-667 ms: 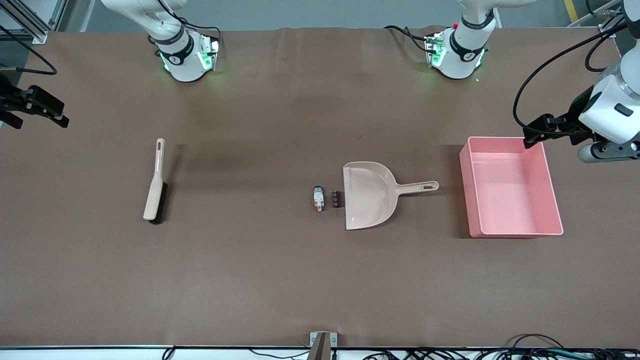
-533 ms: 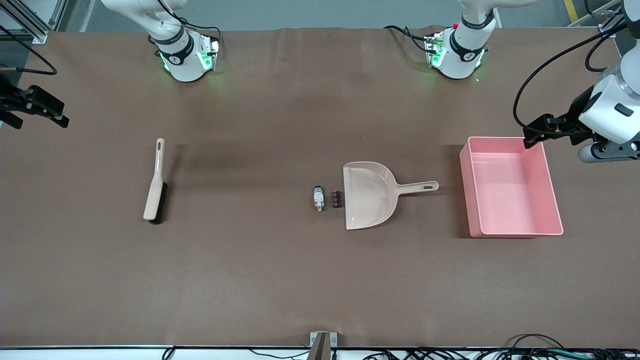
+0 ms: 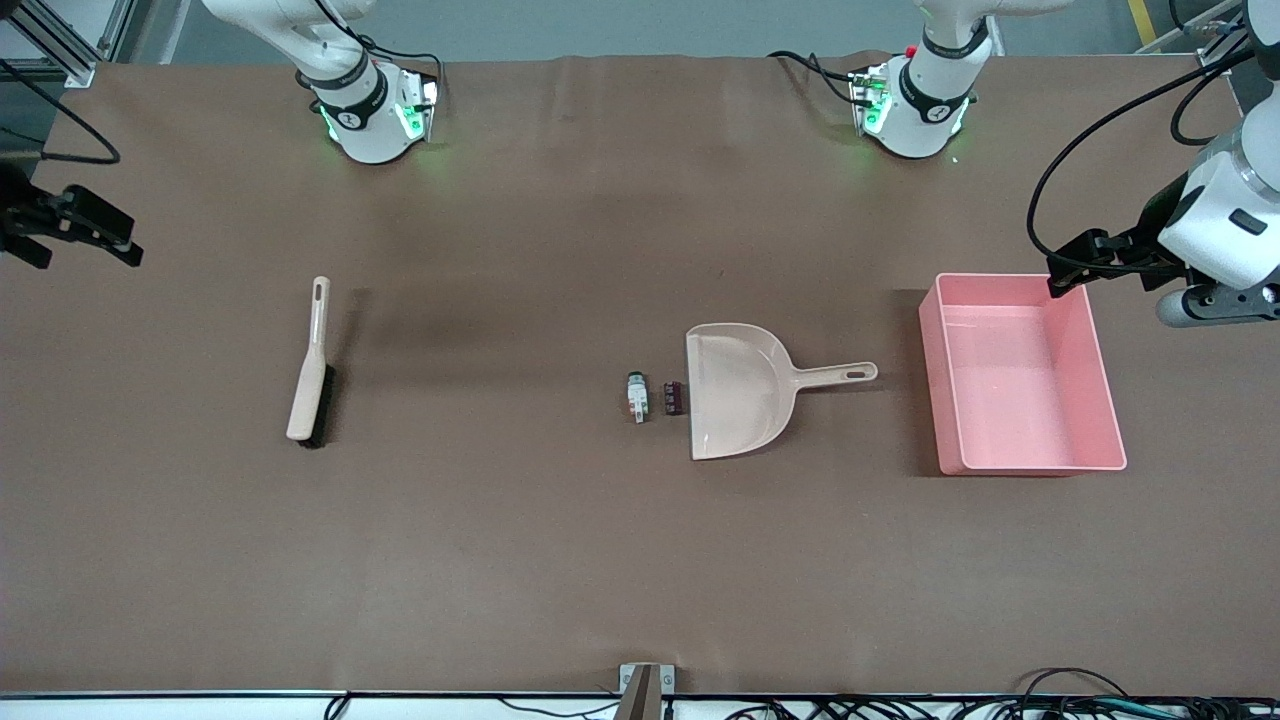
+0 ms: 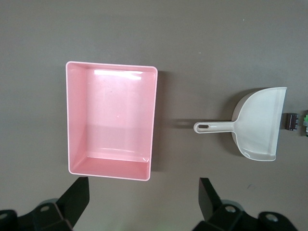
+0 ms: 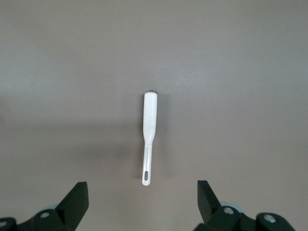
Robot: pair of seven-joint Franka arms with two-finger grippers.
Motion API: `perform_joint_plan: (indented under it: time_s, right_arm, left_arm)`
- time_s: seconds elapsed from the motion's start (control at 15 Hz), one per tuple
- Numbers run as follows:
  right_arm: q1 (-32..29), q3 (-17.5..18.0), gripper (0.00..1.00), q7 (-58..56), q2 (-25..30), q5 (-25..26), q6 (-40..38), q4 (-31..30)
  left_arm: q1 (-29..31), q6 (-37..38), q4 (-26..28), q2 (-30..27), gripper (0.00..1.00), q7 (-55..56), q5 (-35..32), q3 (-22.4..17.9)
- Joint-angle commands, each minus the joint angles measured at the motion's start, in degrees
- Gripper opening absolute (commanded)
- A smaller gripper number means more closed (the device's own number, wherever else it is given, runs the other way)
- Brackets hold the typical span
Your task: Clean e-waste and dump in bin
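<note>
We list 2 pieces of e-waste on the brown table (image 3: 560, 560), side by side near its middle: 1 white-grey part (image 3: 637, 396) with green and orange marks, and 1 dark maroon-black part (image 3: 673, 397) just beside the open mouth of the dustpan (image 3: 735, 392). The white-grey part lies on the maroon part's side away from the dustpan. We cannot tell whether the maroon part touches the dustpan lip.

Dustpan: beige, flat on the table, handle pointing toward the bin (image 3: 1100, 395).

Bin: pink, rectangular, raised walls, toward the left arm's end of the table, apart from the dustpan handle tip.

Brush (image 3: 309, 375): beige handle, dark bristles, lying toward the right arm's end, well apart from the e-waste.

Left gripper (image 4: 142, 192): up in the air beside the bin's edge, fingers spread wide, holding nothing.

Right gripper (image 5: 142, 195): up in the air at the right arm's end of the table, the brush in its wrist view below, fingers spread wide, holding nothing.
</note>
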State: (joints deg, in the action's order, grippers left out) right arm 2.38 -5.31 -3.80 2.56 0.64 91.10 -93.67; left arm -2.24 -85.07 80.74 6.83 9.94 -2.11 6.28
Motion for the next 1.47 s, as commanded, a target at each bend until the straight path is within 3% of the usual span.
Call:
perform_joint_plan:
  time_s: [0.0,0.33,0.53,0.67,0.93,1.2,1.4]
  right_arm:
    - [-0.18,-0.22,1.00,0.37,-3.51,0.50,1.70,-1.24]
    - [-0.19,-0.14,1.00,0.55,-9.93,0.32,8.54,-5.89]
    - [-0.27,-0.05,1.00,0.55,-10.47,0.15,16.36,-13.52]
    - [-1.06,-0.05,1.00,0.55,-10.38,0.06,21.81,-19.23]
    - [-0.98,0.04,1.00,0.64,-10.11,-0.38,32.53,-27.86]
    - [-0.80,-0.05,1.00,0.64,-10.20,-1.70,45.54,-37.35]
    - [-0.71,0.04,1.00,0.64,-10.73,-1.70,50.47,-39.65]
  left_arm:
    - [-0.74,-0.01,1.61,-0.07,1.00,-8.66,-0.09,0.31]
    - [-1.01,-1.93,6.27,1.07,0.99,-31.94,-0.88,0.93]
    - [-0.84,-4.74,6.89,3.97,1.00,-45.85,-1.41,1.02]
    - [-0.75,-11.57,11.35,3.72,1.00,-54.90,-1.67,1.02]
    - [-1.62,-17.74,16.20,3.89,1.00,-65.02,-8.17,3.03]
    - [-2.15,-24.52,19.90,6.69,1.00,-75.93,-8.09,3.82]
    - [-2.33,-27.58,21.82,8.46,1.00,-75.86,-7.83,6.02]
